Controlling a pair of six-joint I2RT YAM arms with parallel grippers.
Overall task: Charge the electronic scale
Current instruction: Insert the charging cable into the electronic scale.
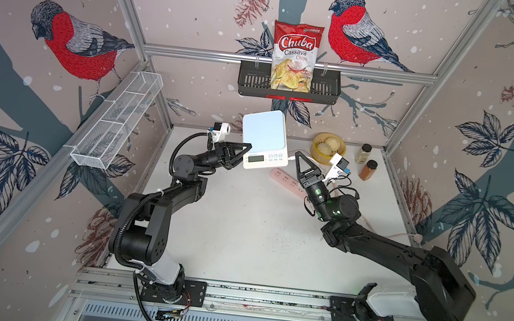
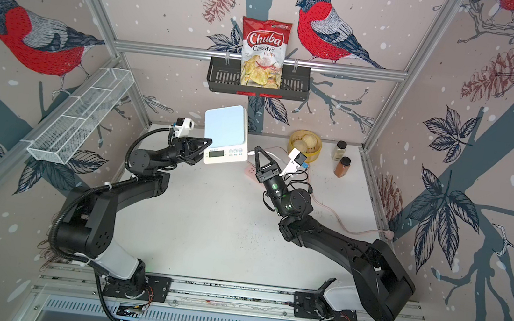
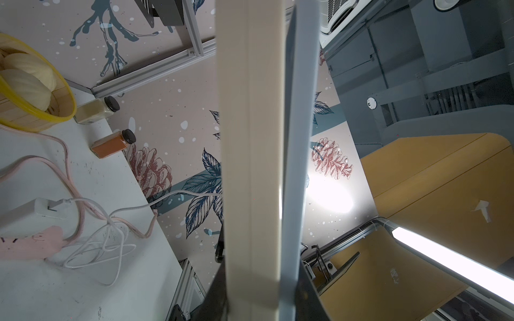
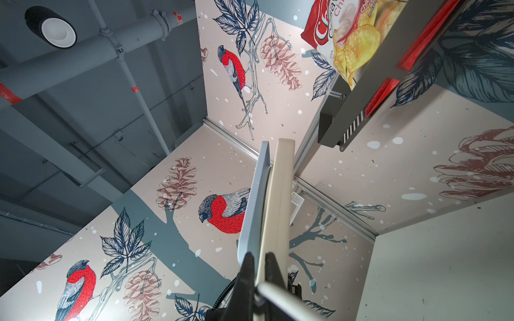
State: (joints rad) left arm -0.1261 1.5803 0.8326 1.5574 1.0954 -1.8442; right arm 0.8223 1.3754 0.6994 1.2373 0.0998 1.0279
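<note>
The electronic scale (image 1: 264, 134) (image 2: 225, 124), cream-white with a pale blue plate, is held up off the table at the back. My left gripper (image 1: 248, 148) (image 2: 209, 144) is shut on its left edge beside the display. The left wrist view shows the scale (image 3: 253, 166) edge-on between that gripper's (image 3: 261, 280) jaws. My right gripper (image 1: 298, 155) (image 2: 258, 151) (image 4: 260, 264) is shut on the white charging cable (image 1: 291, 156) (image 4: 281, 301). The cable's plug touches the scale's right side. I cannot tell whether it is seated.
A pink power strip (image 1: 283, 176) (image 3: 30, 241) lies under the right arm, with a white adapter (image 3: 27, 214) feeding the cable's loose loops (image 3: 105, 244). At the back right stand a yellow steamer basket (image 1: 342, 152) and two spice jars (image 1: 363, 152). A black basket (image 1: 252, 82) hangs behind the scale.
</note>
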